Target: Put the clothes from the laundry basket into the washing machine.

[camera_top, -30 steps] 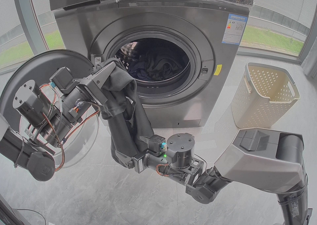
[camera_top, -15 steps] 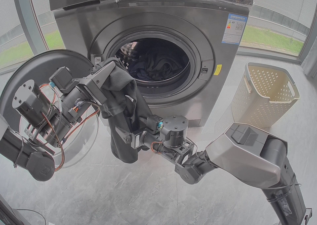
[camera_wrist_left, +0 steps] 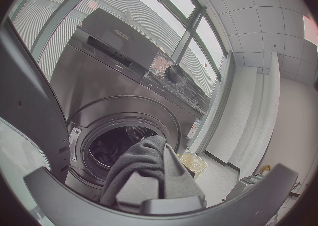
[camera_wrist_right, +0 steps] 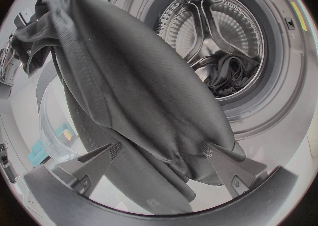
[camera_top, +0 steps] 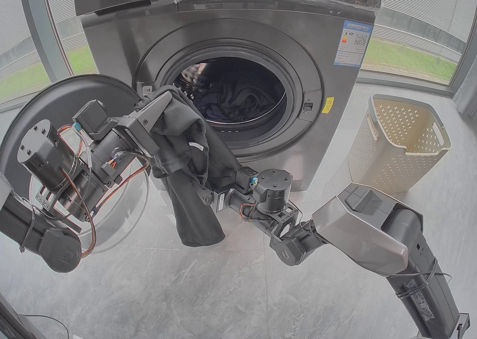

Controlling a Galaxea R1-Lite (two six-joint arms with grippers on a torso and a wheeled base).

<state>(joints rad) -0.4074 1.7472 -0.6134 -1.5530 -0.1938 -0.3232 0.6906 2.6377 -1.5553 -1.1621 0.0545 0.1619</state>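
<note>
With the grey garment [camera_top: 195, 208] hanging just outside the mouth of the washing machine [camera_top: 124, 46], left pincer [camera_top: 166, 100] clamped on it, right pincer [camera_wrist_right: 160, 146] spread wide beneath, we risk its loose tail catching the rim and spilling out

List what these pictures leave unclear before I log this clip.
1. Floor of the basket: its own front wall hides it in the head view, so anything left inside cannot be ruled out.
2. Number of clothes in the drum: dark in the head view, partly blocked by the garment in the right wrist view.
3. Type of garment: bunched and folded in every view.
</note>
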